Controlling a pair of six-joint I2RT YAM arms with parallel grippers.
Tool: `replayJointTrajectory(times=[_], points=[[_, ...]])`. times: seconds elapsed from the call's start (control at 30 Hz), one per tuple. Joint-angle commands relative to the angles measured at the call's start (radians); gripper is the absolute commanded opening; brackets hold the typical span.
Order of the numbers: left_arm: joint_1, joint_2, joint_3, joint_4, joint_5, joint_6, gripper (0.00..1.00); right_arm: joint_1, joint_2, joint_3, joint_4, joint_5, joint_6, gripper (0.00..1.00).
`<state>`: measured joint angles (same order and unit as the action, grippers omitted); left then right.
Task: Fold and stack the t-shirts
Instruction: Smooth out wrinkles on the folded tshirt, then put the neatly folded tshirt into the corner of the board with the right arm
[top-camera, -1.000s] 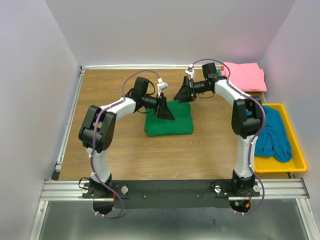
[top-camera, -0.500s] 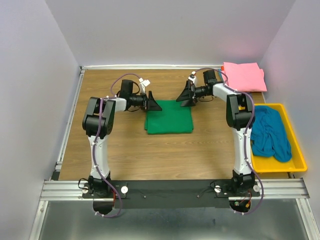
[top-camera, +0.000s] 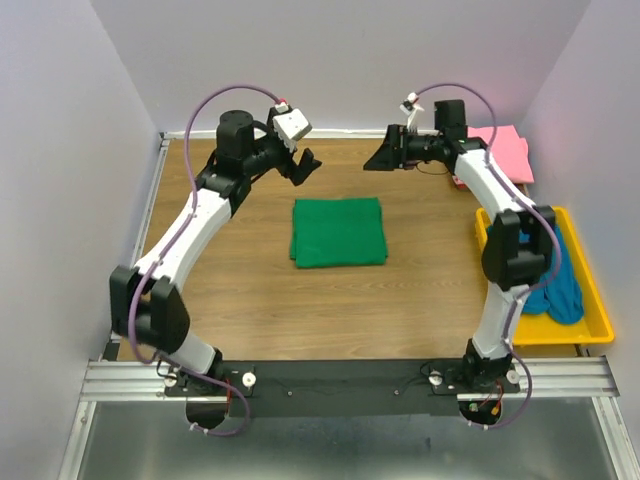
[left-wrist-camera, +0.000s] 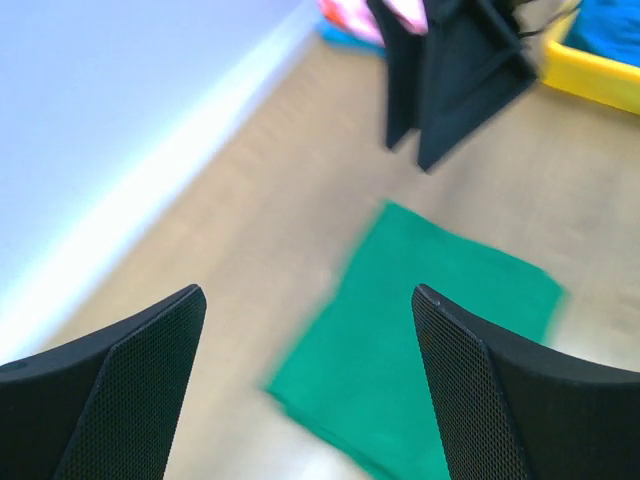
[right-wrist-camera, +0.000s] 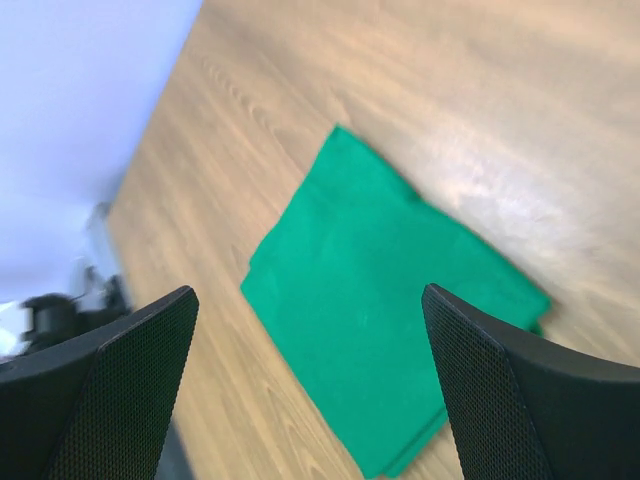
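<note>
A folded green t-shirt (top-camera: 339, 231) lies flat in the middle of the table, also in the left wrist view (left-wrist-camera: 430, 340) and the right wrist view (right-wrist-camera: 385, 330). A folded pink t-shirt (top-camera: 503, 152) sits at the far right corner. A crumpled teal-blue t-shirt (top-camera: 555, 275) lies in the yellow tray (top-camera: 590, 300). My left gripper (top-camera: 303, 166) hangs open, raised above and left of the green shirt's far edge. The right gripper (top-camera: 380, 158) is open too, raised above and right of that edge. Neither holds anything.
White walls close in the table on the left, back and right. A metal rail (top-camera: 350, 378) runs along the near edge with both arm bases. The right gripper's dark fingers (left-wrist-camera: 450, 70) show at the top of the left wrist view.
Both arms have lifted up and back from the green shirt's far corners. The left arm swung out to the left and higher, the right rose toward the back. The shirt lies unchanged.
</note>
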<state>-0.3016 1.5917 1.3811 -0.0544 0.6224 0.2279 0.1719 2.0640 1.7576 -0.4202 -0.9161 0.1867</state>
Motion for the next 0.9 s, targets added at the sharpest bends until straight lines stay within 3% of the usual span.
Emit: replayJointTrajectory(times=[0.0, 0.17, 0.3, 0.53, 0.87], points=[[-0.025, -0.103, -0.023, -0.058, -0.204, 0.265, 0.92, -0.006, -0.163, -0.096, -0.015, 0.193, -0.085, 1.0], [-0.06, -0.139, 0.001, -0.137, -0.101, 0.367, 0.92, -0.011, -0.336, -0.272, -0.014, 0.316, -0.046, 1.0], [-0.232, -0.121, -0.049, -0.179, -0.208, 0.445, 0.92, -0.025, -0.432, -0.456, -0.011, 0.364, -0.004, 1.0], [-0.497, 0.005, -0.185, -0.108, -0.315, 0.499, 0.9, -0.063, -0.472, -0.601, 0.007, 0.387, 0.069, 1.0], [-0.656, 0.237, -0.182, -0.045, -0.447, 0.571, 0.7, -0.124, -0.481, -0.73, 0.083, 0.388, 0.168, 1.0]])
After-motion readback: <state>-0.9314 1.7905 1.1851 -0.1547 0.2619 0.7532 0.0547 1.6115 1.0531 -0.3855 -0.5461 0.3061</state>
